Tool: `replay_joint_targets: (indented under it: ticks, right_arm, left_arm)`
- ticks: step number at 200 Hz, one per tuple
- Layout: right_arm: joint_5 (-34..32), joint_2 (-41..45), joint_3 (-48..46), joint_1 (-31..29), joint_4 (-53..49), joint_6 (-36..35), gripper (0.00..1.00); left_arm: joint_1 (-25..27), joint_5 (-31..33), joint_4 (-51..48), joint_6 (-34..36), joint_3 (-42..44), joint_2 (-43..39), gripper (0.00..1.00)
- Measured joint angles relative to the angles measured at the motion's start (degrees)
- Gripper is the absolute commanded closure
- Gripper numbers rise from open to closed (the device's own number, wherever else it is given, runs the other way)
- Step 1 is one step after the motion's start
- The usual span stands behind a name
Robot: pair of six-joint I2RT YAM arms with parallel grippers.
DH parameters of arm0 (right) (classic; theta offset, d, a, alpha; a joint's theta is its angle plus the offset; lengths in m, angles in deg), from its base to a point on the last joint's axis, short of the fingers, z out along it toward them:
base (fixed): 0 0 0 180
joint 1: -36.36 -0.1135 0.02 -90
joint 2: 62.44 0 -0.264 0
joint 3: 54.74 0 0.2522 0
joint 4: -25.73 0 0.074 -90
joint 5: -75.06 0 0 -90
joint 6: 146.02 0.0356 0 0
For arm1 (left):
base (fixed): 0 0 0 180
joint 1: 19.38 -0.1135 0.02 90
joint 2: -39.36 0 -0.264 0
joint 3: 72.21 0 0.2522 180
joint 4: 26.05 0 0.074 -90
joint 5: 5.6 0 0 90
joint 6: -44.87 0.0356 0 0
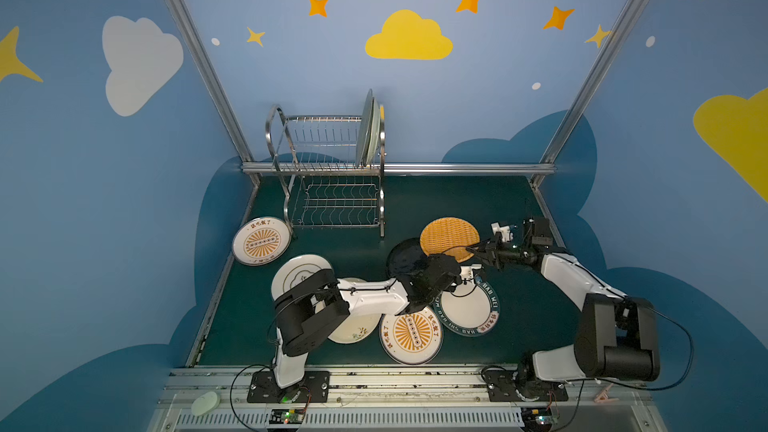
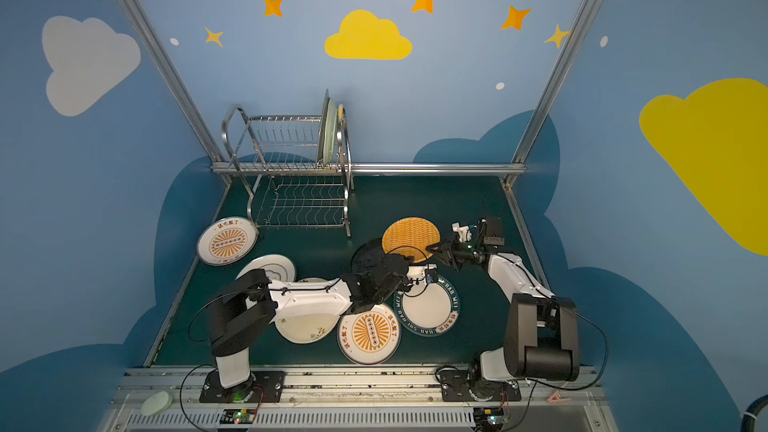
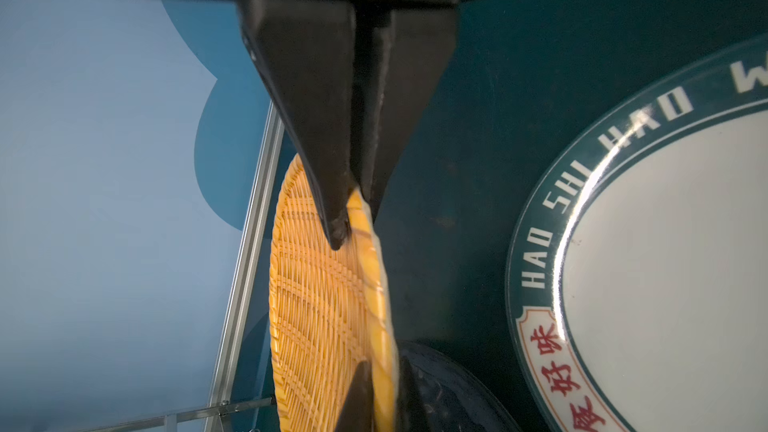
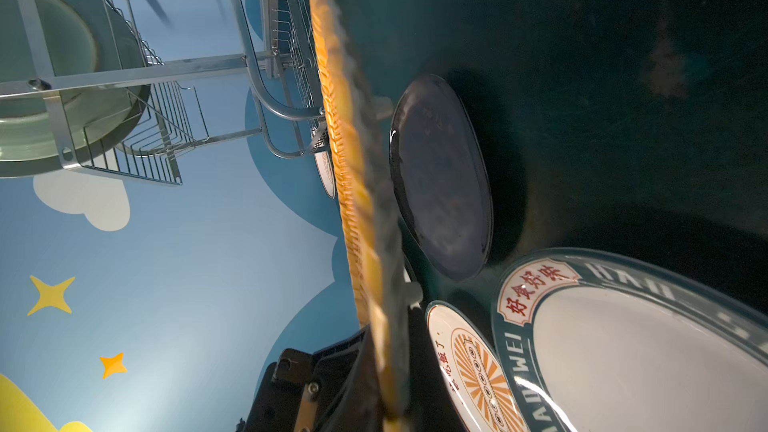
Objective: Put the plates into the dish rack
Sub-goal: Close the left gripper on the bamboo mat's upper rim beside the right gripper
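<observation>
Nearest me, my left arm (image 1: 370,299) is lying low across the flat plates and reaching toward the middle. My right arm (image 1: 569,272) is folding up at the elbow and stretching in from the right.

My left pincer (image 3: 355,218) is pinching the rim of the round yellow woven-look plate (image 3: 324,305), jaws pressed tight on it. My right pincer (image 1: 471,249) is pinching the same rim a little further round. The plate is hanging tilted between them, seemingly held up off the round black plate (image 1: 401,261) that is lying on the dark green table (image 1: 415,201).

I am judging this to be a handover on the way to loading, so one pincer is going to have to let go first.

After that, the plate is needing to be stood on edge and steered into a free slot of the shiny steel wire dish rack (image 1: 320,120) at the far side. The free slots are lying left of the two pale green plates (image 1: 368,130) standing there.
</observation>
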Motion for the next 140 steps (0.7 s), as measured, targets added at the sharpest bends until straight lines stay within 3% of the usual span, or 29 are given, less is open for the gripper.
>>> replay_joint_targets:
  ticks: [28, 81, 140]
  right_arm:
    - [0.0, 0.0, 0.0, -0.1, 0.0, 0.0, 0.99]
    - [0.8, 0.0, 0.0, -0.5, 0.4, -0.1, 0.67]
    - [1.3, 0.0, 0.0, -0.8, 0.8, -0.2, 0.46]
  left_arm:
    - [0.3, 0.5, 0.0, 0.0, 0.0, 0.0, 0.96]
    - [0.9, 1.8, 1.8, -1.8, 0.8, -0.2, 0.96]
    - [1.5, 3.7, 2.6, -3.7, 5.0, -1.6, 0.96]
